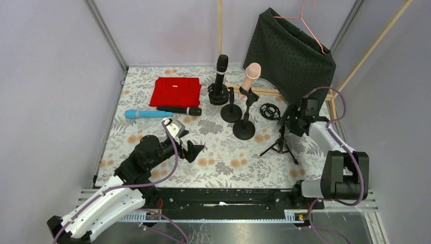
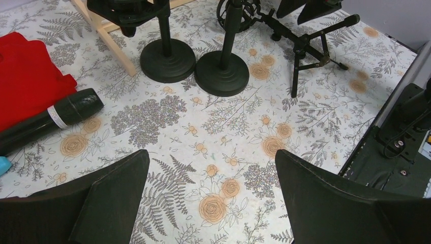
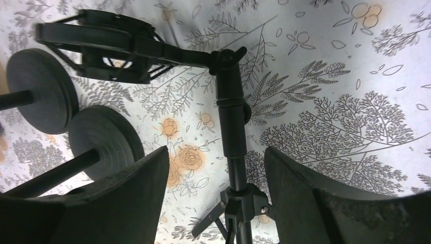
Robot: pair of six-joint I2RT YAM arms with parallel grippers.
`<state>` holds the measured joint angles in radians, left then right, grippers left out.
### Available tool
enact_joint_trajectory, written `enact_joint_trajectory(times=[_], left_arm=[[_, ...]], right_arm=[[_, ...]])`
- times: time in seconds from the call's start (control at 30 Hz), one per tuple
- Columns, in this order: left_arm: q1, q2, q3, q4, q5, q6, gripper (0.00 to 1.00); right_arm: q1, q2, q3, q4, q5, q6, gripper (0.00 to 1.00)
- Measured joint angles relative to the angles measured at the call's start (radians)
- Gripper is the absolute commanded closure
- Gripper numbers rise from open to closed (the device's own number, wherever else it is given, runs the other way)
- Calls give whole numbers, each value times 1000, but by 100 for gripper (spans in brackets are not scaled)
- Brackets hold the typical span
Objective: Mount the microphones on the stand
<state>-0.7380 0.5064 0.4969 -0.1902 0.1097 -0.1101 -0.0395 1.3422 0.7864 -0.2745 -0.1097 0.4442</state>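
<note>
One black microphone (image 1: 221, 66) stands upright in a holder at the back. The peach-pink microphone (image 1: 251, 76) sits tilted in the clip of a round-base stand (image 1: 244, 129). The light blue microphone (image 1: 145, 114) and a second black microphone (image 1: 179, 110) (image 2: 51, 119) lie on the cloth beside each other. My left gripper (image 1: 190, 150) (image 2: 212, 155) hovers open over bare tablecloth. My right gripper (image 1: 290, 119) (image 3: 216, 152) is open, its fingers either side of the tripod stand's pole (image 3: 231, 117) without touching it. The tripod's empty shock mount (image 3: 101, 48) (image 1: 269, 111) juts left.
A folded red cloth (image 1: 175, 91) lies at the back left. A second round-base stand (image 1: 231, 113) is close to the first. A black cloth on a pink hanger (image 1: 292, 56) and a wooden frame (image 1: 264, 91) fill the back right. Grey walls close in on three sides.
</note>
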Motion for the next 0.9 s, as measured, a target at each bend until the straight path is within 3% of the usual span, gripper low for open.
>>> enact_joint_trajectory(times=[0.3,0.53,0.9], left_arm=[[0,6,0,0,16,0,1],[0,6,0,0,33,0,1],[0,8,0,0,46,0,1]], right_arm=[[0,82,-47,79,-10,40,34],[0,137,-68,130,-14,62,45],[0,173,-84,181,-24,75,75]])
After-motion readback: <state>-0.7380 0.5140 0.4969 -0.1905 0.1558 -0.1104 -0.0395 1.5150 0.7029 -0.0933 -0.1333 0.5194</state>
